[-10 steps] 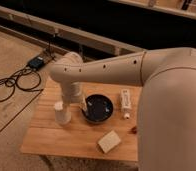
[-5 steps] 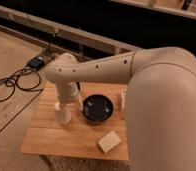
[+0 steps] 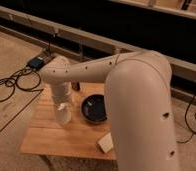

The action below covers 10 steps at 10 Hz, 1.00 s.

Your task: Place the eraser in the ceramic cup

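Note:
A small dark brown upright block stands at the table's back, just right of my forearm and left of the black bowl. A pale rectangular block, possibly the eraser, lies near the front edge, partly hidden by my arm. My gripper points down over the left part of the table, left of the bowl and in front of the dark block. It merges with a white shape there, so I cannot tell whether it holds anything.
The small wooden table stands on a tan floor. My large upper arm hides the table's right side. Black cables and a dark box lie on the floor to the left. A railing runs behind.
My upper arm has swung further across the view. It now hides the white flat object and the table's right part. The gripper end stays over the left of the table.

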Tool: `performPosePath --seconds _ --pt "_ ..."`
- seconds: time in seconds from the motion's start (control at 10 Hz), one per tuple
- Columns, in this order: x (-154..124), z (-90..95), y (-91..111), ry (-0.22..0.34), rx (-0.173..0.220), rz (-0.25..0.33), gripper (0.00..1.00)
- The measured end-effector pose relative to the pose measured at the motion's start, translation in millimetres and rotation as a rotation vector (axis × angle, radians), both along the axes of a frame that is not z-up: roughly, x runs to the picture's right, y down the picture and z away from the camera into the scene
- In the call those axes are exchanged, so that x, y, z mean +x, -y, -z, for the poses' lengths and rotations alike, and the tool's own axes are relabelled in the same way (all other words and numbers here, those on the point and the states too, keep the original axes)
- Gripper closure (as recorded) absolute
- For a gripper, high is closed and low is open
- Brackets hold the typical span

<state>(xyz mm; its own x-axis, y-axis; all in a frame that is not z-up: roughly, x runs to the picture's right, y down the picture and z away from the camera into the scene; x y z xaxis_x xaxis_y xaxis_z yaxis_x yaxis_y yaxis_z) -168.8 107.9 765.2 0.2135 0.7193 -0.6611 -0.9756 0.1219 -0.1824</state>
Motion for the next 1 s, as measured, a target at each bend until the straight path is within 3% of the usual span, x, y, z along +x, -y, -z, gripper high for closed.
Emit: performPosePath --seconds 0.6,1.0 --pt "-21.4 -28.0 6.7 0.080 -0.029 -0.007 0.35" --pt "-37.0 -19.7 31.0 0.121 -0.002 0.032 0.35"
